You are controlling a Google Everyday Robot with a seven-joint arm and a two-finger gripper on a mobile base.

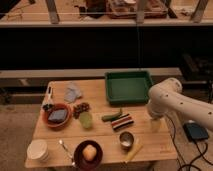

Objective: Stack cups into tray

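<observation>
Pincer point(155, 123) hangs spread, empty, over right side of counter point(102, 136), near tray point(128, 86) corner. Steel cup point(126, 140), green cup point(86, 120), cream cup point(37, 149) stand on counter, outside tray. You risk nudging striped block point(122, 121) beside steel cup; shiny wall may slip.

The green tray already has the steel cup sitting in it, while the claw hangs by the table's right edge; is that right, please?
Not quite: in the camera view the green tray holds nothing, and the steel cup stands on the table near its front edge. The claw does hang by the table's right edge.
</observation>
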